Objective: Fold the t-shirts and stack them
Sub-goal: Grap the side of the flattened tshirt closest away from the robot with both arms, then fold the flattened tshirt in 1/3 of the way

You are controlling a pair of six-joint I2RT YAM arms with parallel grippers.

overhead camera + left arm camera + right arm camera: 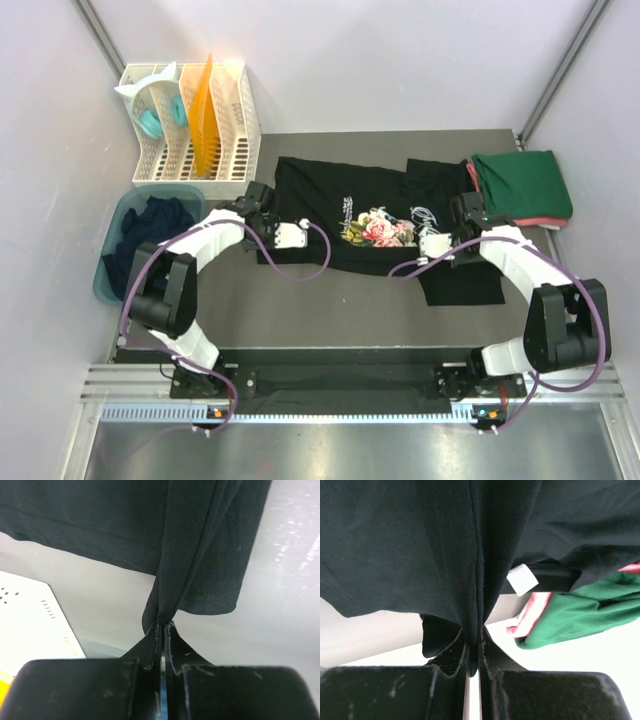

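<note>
A black t-shirt with a white-and-coloured chest print lies spread across the middle of the table. My left gripper is shut on its left edge; the left wrist view shows the black cloth pinched between the fingertips. My right gripper is shut on its right part; the right wrist view shows the black cloth clamped in the jaws. A folded dark green t-shirt lies on a pinkish-red one at the back right, also seen in the right wrist view.
A teal-blue tub holding dark navy cloth stands at the left. A white slotted rack with an orange sheet stands at the back left; its corner shows in the left wrist view.
</note>
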